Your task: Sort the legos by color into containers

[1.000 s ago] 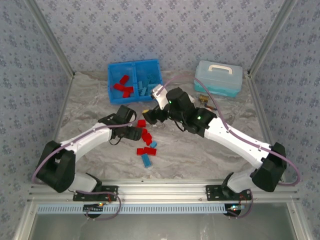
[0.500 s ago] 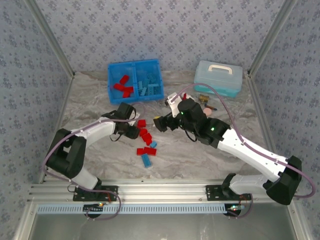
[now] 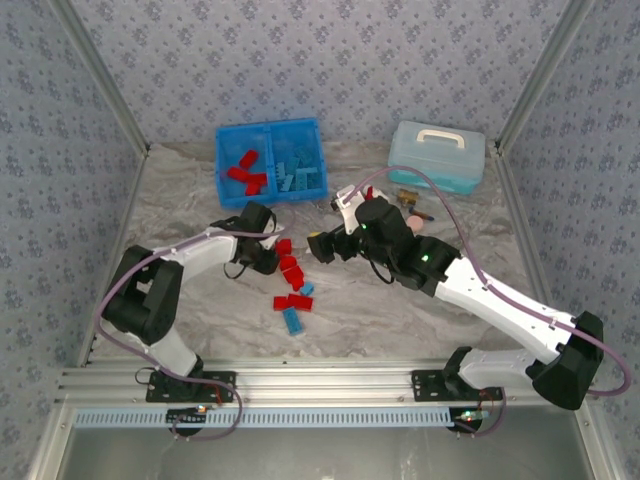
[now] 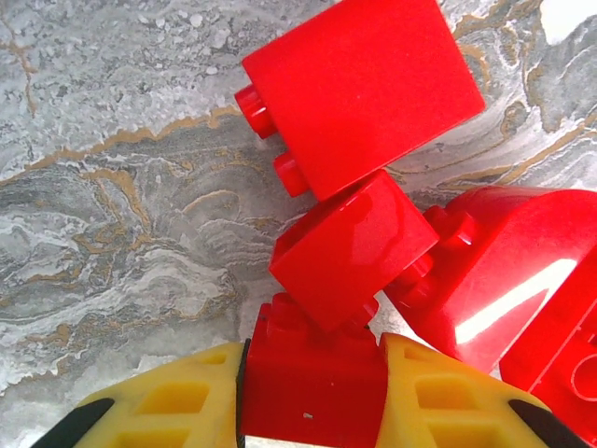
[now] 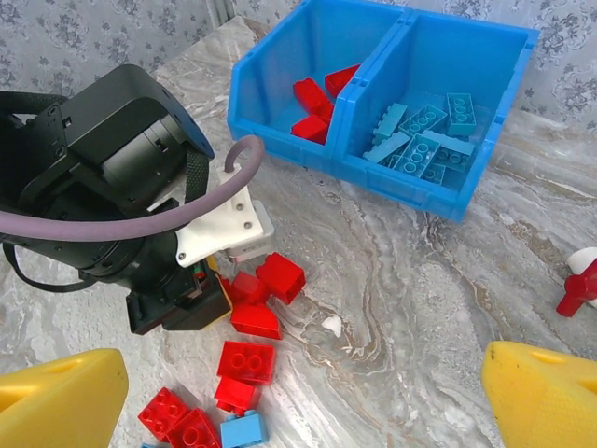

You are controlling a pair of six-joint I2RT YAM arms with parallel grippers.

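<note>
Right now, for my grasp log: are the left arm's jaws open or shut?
Shut on a red lego: in the left wrist view, both yellow fingers press flat against its sides.

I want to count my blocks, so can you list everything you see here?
bin: one, bright blue, two compartments, far side of the table
red legos in bin: about four, red, left compartment
light blue legos in bin: about seven, light blue, right compartment
loose red legos: about six, red, middle of the table
held red lego: one, red, between the left fingers
loose light blue legos: two, light blue, near end of the pile
case: one, pale teal with a white handle, far right
red-and-white piece: one, on the table right of the bin
table: one, grey marbled
left gripper: yellow fingers, shut on the held red lego
right gripper: yellow fingers, open, beside the pile
</note>
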